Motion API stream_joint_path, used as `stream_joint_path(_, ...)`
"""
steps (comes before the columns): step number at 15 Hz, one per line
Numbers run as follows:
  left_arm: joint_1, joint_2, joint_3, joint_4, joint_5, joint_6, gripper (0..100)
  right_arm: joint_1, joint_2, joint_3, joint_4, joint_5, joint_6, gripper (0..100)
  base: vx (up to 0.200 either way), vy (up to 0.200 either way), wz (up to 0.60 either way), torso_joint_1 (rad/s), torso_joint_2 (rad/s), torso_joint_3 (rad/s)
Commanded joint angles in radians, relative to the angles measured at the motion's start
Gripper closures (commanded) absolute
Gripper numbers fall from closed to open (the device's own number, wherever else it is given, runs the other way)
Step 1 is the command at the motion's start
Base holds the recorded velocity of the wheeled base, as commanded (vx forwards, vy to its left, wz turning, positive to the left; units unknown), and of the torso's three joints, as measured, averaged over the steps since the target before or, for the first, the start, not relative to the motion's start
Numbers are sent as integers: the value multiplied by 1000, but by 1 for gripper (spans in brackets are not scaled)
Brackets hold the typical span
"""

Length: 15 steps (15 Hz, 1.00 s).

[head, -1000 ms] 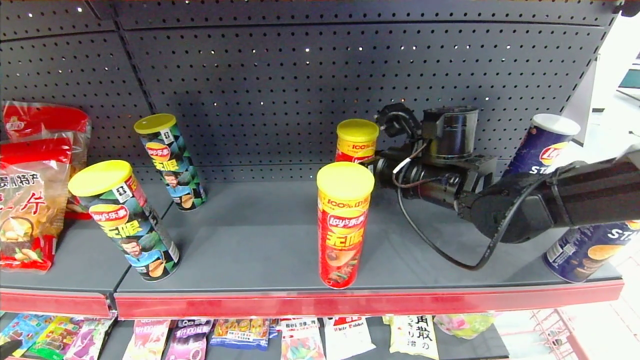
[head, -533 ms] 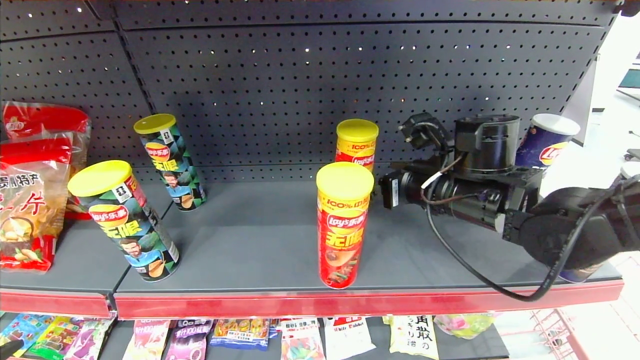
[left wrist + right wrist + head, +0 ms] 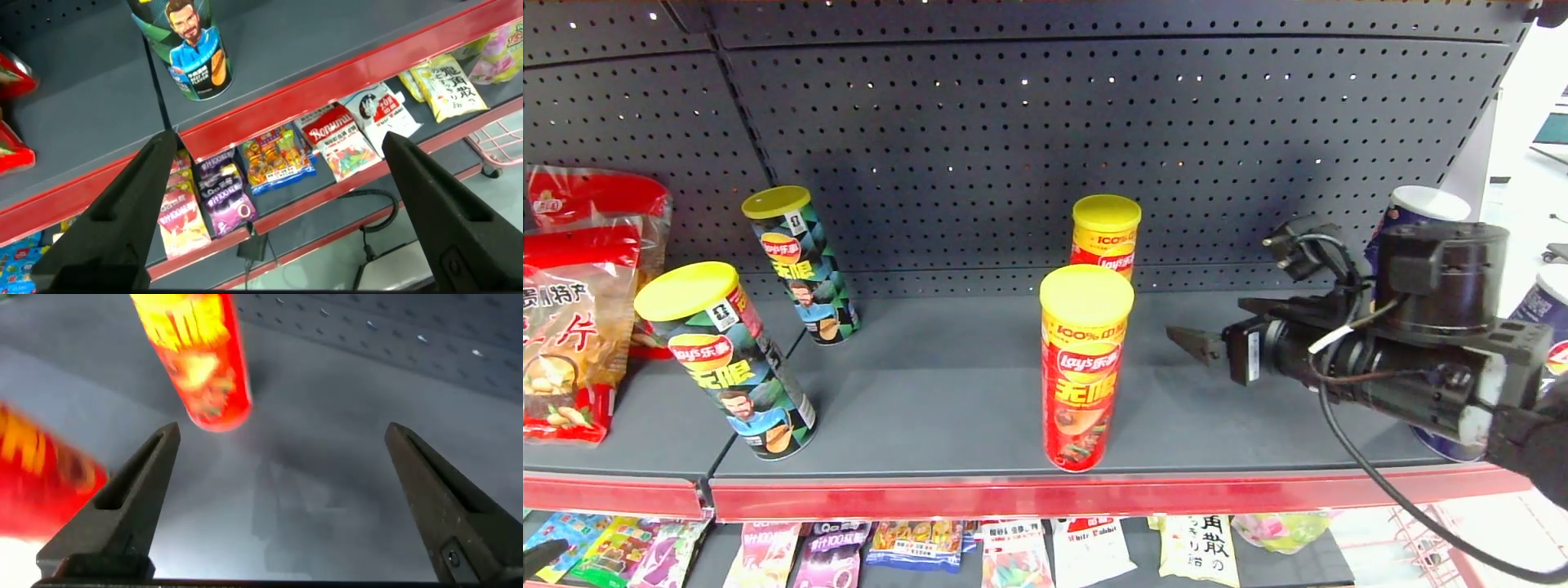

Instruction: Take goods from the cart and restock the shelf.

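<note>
Two red chip cans with yellow lids stand upright on the grey shelf (image 3: 947, 392): one at the front (image 3: 1085, 367), one behind it by the pegboard (image 3: 1105, 231). My right gripper (image 3: 1217, 328) hovers open and empty over the shelf, to the right of both cans and clear of them. In the right wrist view the rear can (image 3: 200, 359) and the front can (image 3: 41, 482) lie beyond the open right gripper (image 3: 282, 437). My left gripper (image 3: 279, 140) is open and empty, low in front of the shelf's red edge (image 3: 327, 86).
Two green-patterned cans stand at the left (image 3: 731, 359) (image 3: 802, 263), with red snack bags (image 3: 572, 327) beyond them. Blue cans (image 3: 1413, 233) stand at the right end behind my right arm. Snack packets (image 3: 1013, 551) fill the lower shelf.
My right arm has drawn back to the right and slightly down, away from the rear red can, which stays standing by the pegboard. The cans have not moved.
</note>
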Motion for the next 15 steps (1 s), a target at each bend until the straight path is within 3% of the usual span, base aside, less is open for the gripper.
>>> stream_joint_path(1,-1,121,-48,-1,-4,0,0,2,-206,138,2,-5,-5,0,0,0,0,0,0,0)
stream_joint_path(4,-1,246,-99,-15,-36,-2,0,2,-378,267,4,-3,-7,0,0,0,0,0,0,0)
stream_joint_path(6,-1,376,-101,-118,-71,-5,0,-2,-585,411,8,-5,-10,0,0,0,0,0,0,0)
stream_joint_path(9,1,502,-101,-236,-122,-9,0,-39,-821,428,219,-11,-17,0,0,0,0,0,0,0)
stream_joint_path(10,1,566,-105,-274,-129,-11,0,-94,-962,354,458,-14,-16,0,0,0,0,0,0,0)
stream_joint_path(12,1,637,-114,-308,-131,-31,0,-208,-1122,278,749,-22,-11,0,0,0,0,0,0,0)
stream_joint_path(13,-1,657,-119,-314,-131,-52,0,-251,-1154,267,797,-23,-10,0,0,0,0,0,0,0)
stream_joint_path(14,-4,709,-143,-325,-131,-104,0,-366,-1190,276,834,-23,3,0,0,0,0,0,0,0)
stream_joint_path(15,-4,746,-159,-336,-131,-132,0,-452,-1203,292,837,-20,30,0,0,0,0,0,0,0)
